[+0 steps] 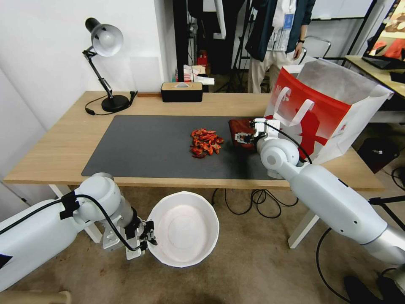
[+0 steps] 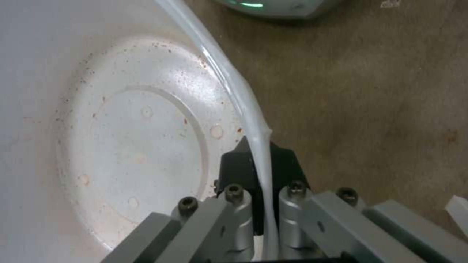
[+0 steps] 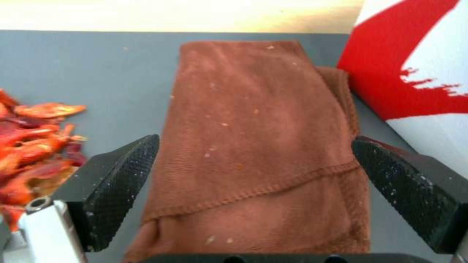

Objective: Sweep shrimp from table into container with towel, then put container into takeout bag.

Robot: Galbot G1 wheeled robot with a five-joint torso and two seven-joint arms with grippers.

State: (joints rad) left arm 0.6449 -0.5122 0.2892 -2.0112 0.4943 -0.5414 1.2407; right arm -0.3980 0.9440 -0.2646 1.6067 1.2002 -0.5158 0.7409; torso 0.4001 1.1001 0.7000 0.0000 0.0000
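Note:
A pile of red-orange shrimp [image 1: 205,143] lies on the dark grey mat of the table [image 1: 50,156]. To its right lies the folded rust-brown towel [image 1: 240,128] [image 3: 253,146]. My right gripper [image 1: 244,137] [image 3: 253,175] hangs open over the towel, one finger on each side of it. The takeout bag [image 1: 333,105] [image 3: 419,62] stands at the table's right end, just beyond the towel. Below the table's front edge my left gripper [image 1: 147,238] [image 2: 261,164] is shut on the rim of the white container [image 1: 185,228] [image 2: 136,138], which hangs above the floor, its opening tipped toward me.
A black desk lamp [image 1: 105,63] and a black tissue box [image 1: 182,91] stand along the table's far edge. Cables [image 1: 253,202] lie on the floor under the table. A person stands behind the table at the back.

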